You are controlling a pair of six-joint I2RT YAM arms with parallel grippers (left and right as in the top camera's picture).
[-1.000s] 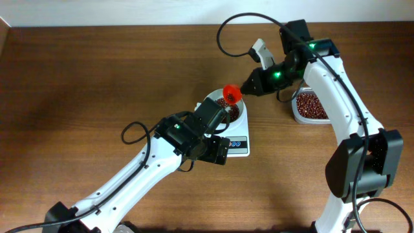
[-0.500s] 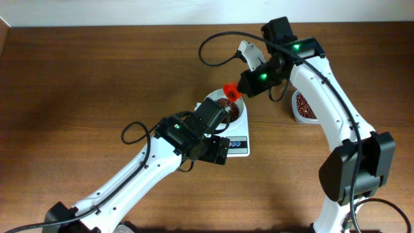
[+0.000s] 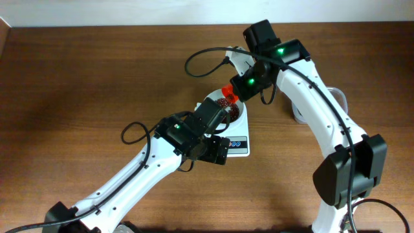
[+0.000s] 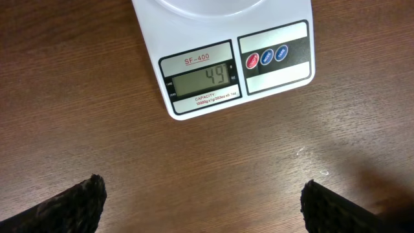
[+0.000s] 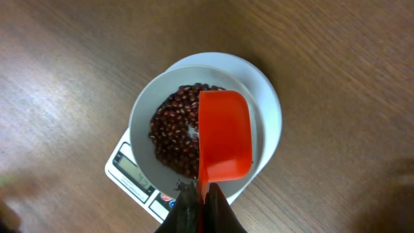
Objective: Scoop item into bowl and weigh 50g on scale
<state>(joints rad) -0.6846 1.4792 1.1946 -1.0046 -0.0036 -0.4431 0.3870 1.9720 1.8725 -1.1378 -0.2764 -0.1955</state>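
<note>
The white bowl [image 5: 143,113] stands on the white scale [image 5: 129,171] and holds a heap of dark red-brown beans [image 5: 174,133]. My right gripper [image 5: 204,200] is shut on the handle of an orange-red scoop [image 5: 224,139], which hangs over the right half of the bowl with no beans showing in it. In the overhead view the scoop [image 3: 228,92] is above the bowl's far rim. My left gripper [image 4: 204,207] is open and empty, above the bare table in front of the scale [image 4: 194,58]. The scale's display [image 4: 202,79] reads 49.
A clear tub [image 3: 337,97] stands to the right of the scale, mostly hidden under my right arm. The left arm reaches in from the lower left and partly covers the scale's left side in the overhead view. Brown wooden table [image 3: 77,84] lies all around.
My right arm has swung left, while the scoop has stayed nearly in place over the bowl's far rim. The left arm has not moved.
</note>
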